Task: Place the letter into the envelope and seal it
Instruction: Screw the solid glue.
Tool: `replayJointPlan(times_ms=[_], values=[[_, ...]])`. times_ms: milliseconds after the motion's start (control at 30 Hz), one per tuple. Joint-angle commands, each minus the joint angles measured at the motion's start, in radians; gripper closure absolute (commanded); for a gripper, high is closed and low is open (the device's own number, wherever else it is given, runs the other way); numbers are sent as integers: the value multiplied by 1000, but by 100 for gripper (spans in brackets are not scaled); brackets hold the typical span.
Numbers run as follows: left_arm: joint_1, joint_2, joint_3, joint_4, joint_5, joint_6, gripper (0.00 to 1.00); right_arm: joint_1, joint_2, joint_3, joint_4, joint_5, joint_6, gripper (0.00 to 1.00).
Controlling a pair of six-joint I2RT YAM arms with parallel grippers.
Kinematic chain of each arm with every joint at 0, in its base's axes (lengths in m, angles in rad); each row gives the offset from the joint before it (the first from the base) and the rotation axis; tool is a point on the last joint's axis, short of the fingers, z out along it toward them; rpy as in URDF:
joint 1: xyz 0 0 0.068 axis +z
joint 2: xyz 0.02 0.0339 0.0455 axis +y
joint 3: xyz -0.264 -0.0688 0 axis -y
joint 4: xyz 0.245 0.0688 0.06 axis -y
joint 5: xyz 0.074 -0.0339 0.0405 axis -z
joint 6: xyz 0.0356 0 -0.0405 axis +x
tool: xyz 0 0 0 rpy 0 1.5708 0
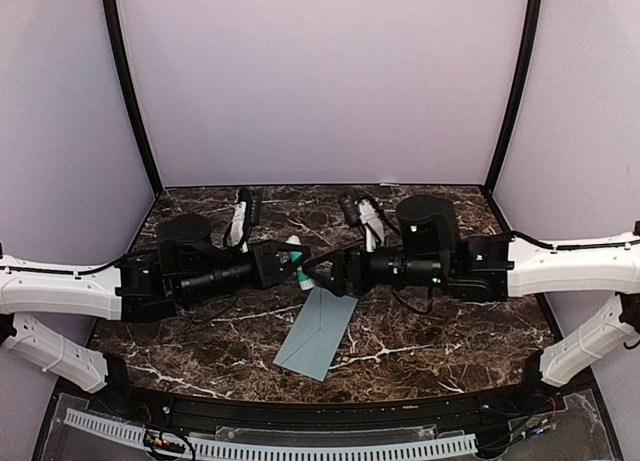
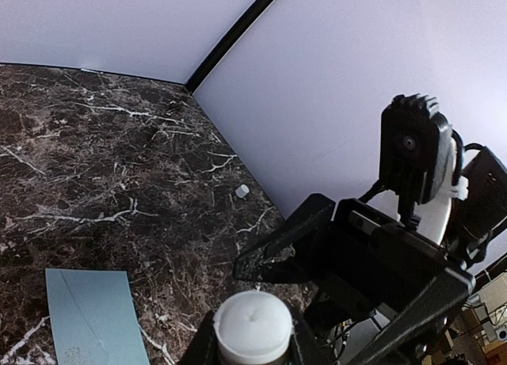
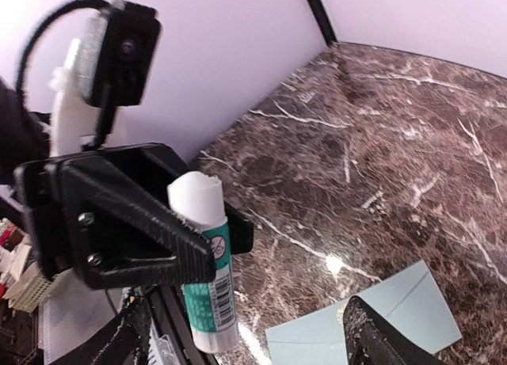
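Observation:
The pale teal envelope (image 1: 318, 331) lies flat on the marble table, toward the front, below both grippers; its corner shows in the left wrist view (image 2: 91, 317) and it also shows in the right wrist view (image 3: 420, 302). The letter is out of view. My left gripper (image 1: 296, 257) is shut on a white and teal glue stick (image 3: 204, 262), uncapped, with its white glue top (image 2: 253, 325) pointing up. My right gripper (image 1: 318, 274) stands open just beside the stick's tip, its fingers (image 3: 380, 341) wide apart and nothing between them.
A small white cap (image 2: 242, 191) lies on the marble near the right wall. Lilac walls with black corner posts (image 1: 130, 91) enclose the table on three sides. Both arms meet mid-table above the envelope.

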Motion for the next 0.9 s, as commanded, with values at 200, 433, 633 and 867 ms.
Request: replayJointPlan(times_ms=[200,433,633,867], values=[[21,-170,-7,95,224,55,100,-92,-191,-185,418,-509,18,13],[23,-175,-26,292,468,72,100,-79,-156,-203,540,-602,87,17],[24,-152,-18,352,542,76,100,-32,-120,-177,591,-608,86,21],[24,-119,-22,426,582,46,100,8,-71,-154,688,-634,121,34]])
